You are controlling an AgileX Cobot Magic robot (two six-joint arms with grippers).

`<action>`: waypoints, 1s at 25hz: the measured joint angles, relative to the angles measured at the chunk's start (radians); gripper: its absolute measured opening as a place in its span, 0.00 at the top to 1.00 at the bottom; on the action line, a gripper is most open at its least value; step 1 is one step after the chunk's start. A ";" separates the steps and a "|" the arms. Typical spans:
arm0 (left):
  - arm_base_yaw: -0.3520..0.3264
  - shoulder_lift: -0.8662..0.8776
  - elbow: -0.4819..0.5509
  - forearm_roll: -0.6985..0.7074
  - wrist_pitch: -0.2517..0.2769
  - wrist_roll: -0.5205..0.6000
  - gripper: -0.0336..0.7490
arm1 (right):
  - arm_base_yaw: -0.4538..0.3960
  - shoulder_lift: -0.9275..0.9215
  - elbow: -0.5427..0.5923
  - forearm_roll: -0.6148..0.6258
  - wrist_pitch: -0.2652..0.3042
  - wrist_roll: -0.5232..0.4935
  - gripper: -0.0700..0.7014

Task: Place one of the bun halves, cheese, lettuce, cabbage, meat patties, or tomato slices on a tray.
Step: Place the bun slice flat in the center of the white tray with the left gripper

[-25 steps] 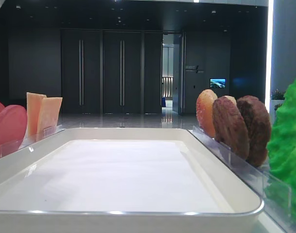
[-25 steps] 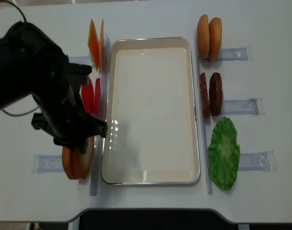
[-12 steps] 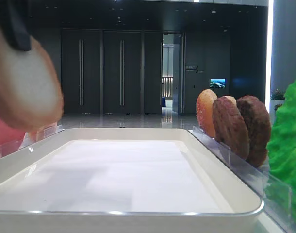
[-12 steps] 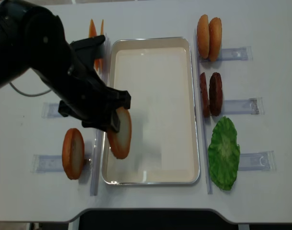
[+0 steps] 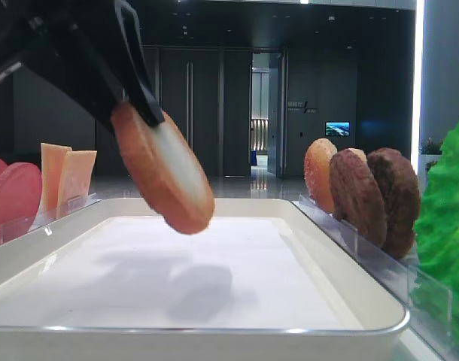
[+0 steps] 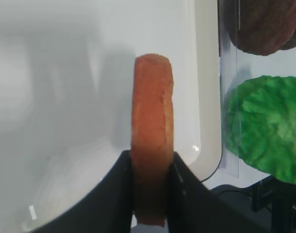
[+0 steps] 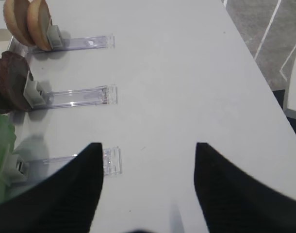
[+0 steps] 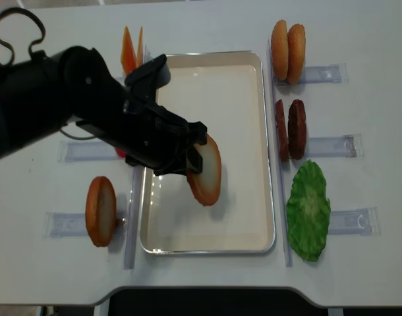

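I am pinching one bun half (image 8: 205,170) edgewise in my left pincer (image 8: 191,150), jaws pressed on its two faces, so the disc is hanging tilted and clear of the floor of the tray (image 8: 207,59). It is hovering over the tray's middle, slightly toward 6 o'clock, casting a shadow below. The tray is holding nothing as yet. My right pincer (image 7: 147,160) is standing spread, idle over bare table. At the tray's 3 o'clock the meat patties (image 8: 290,129) are standing upright in their holder; lettuce (image 8: 308,210) is lying toward 4 o'clock.
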 joint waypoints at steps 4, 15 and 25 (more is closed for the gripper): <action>0.000 0.059 0.006 -0.096 -0.063 0.089 0.78 | 0.000 0.000 0.000 0.000 0.000 0.000 0.39; 0.000 0.156 0.006 -0.243 -0.117 0.241 0.78 | 0.000 0.000 0.000 0.000 0.000 0.000 0.39; 0.000 0.185 0.006 -0.285 -0.137 0.281 0.78 | 0.000 0.000 0.000 0.000 0.000 0.000 0.39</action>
